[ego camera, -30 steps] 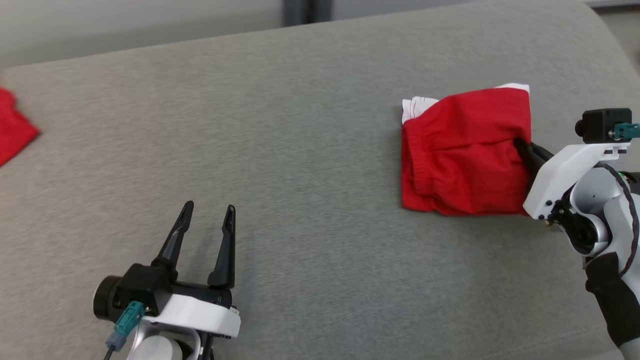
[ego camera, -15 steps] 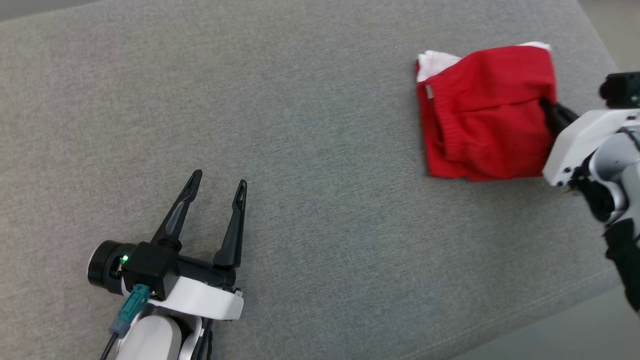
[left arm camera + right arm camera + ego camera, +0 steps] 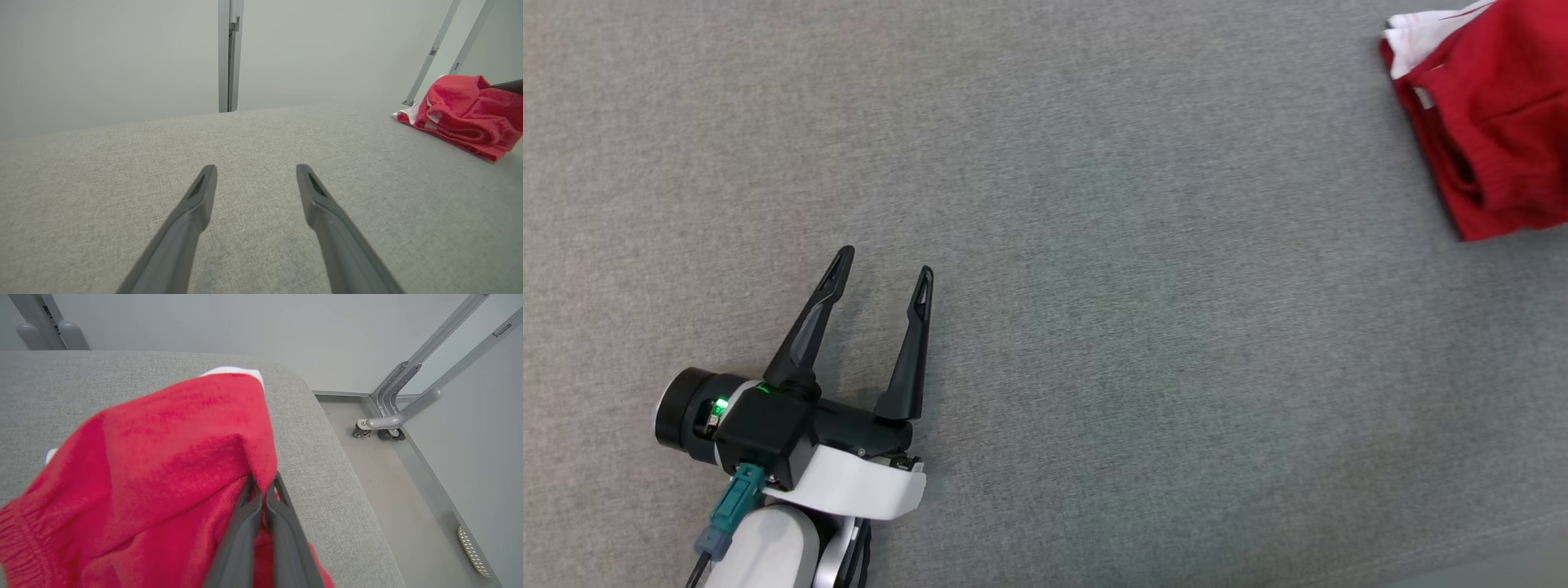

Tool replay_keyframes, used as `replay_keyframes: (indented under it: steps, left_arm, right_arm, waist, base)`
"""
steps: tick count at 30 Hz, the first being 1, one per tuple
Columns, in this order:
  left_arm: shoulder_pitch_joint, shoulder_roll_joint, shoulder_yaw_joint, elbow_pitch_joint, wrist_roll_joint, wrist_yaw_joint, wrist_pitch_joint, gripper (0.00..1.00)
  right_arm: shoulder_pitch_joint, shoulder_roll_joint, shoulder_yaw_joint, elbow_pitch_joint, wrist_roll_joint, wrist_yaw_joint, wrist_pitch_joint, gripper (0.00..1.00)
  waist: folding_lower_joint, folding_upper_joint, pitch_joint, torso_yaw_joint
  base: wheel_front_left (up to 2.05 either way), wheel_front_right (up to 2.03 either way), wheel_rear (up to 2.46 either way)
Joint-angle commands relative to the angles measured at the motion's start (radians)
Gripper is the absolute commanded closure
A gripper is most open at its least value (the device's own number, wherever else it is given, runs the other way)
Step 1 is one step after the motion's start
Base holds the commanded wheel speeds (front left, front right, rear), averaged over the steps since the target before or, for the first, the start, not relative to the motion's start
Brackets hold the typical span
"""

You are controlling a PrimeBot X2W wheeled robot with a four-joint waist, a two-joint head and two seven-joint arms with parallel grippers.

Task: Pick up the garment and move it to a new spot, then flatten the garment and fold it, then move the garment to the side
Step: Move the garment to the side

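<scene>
The folded red knit garment with white trim (image 3: pixel 1494 122) sits at the upper right of the head view, and the picture's right edge cuts it off, so its full outline and its long axis cannot be made out there. The visible part slants from upper left to lower right, with the white trim at the far-left corner and the gathered hem facing the robot's left. In the right wrist view the bottom edge crops the cloth, and a fold hides the tips of the right gripper (image 3: pixel 264 486).

That right gripper is closed tight, pinching a ridge of the red cloth, which rises to the pinch like a small tent. The garment is near the rounded far-right corner of the grey woven fabric surface (image 3: pixel 1094 286).

The left gripper (image 3: pixel 885 263) is at the lower left of the head view, its jaws spread wide and empty. It is low over the bare surface, well apart from the garment, with its fingers pointing away from the robot. From the left wrist view the garment (image 3: pixel 461 114) lies off to the right.
</scene>
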Motion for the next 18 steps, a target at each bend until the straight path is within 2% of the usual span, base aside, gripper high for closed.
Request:
replay_keyframes:
  steps: [1, 13, 14, 15, 17, 18]
  left_arm:
    - [-0.007, 0.002, 0.000, -0.007, 0.008, 0.006, -0.003, 0.00]
    - [-0.013, 0.005, -0.013, -0.022, 0.003, 0.012, -0.010, 0.00]
    - [-0.015, 0.005, -0.013, -0.022, 0.003, 0.013, -0.010, 0.00]
    - [-0.017, 0.005, -0.014, -0.022, 0.003, 0.014, -0.010, 0.00]
    - [-0.019, 0.007, -0.014, -0.021, 0.002, 0.014, -0.010, 0.00]
    - [-0.021, 0.008, -0.015, -0.020, 0.002, 0.015, -0.011, 0.00]
  right_arm:
    - [-0.017, -0.014, -0.010, 0.012, -0.007, 0.000, -0.005, 1.00]
    - [-0.102, -0.072, -0.134, 0.162, -0.145, 0.000, -0.068, 1.00]
    - [-0.106, -0.072, -0.143, 0.173, -0.160, 0.000, -0.077, 0.86]
    - [-0.107, -0.067, -0.151, 0.183, -0.174, 0.000, -0.084, 0.60]
    - [-0.115, -0.059, -0.170, 0.193, -0.193, 0.000, -0.109, 0.00]
    - [-0.117, -0.056, -0.179, 0.200, -0.206, 0.000, -0.119, 0.00]
  waist:
    - [0.0000, 0.0000, 0.018, 0.021]
    - [0.0000, 0.0000, 0.049, 0.062]
    - [0.0000, 0.0000, 0.052, 0.063]
    - [0.0000, 0.0000, 0.053, 0.064]
    - [0.0000, 0.0000, 0.055, 0.064]
    - [0.0000, 0.0000, 0.056, 0.064]
  base:
    - [0.00, 0.00, 0.00]
    - [0.00, 0.00, 0.00]
    - [0.00, 0.00, 0.00]
    - [0.00, 0.00, 0.00]
    - [0.00, 0.00, 0.00]
    - [0.00, 0.00, 0.00]
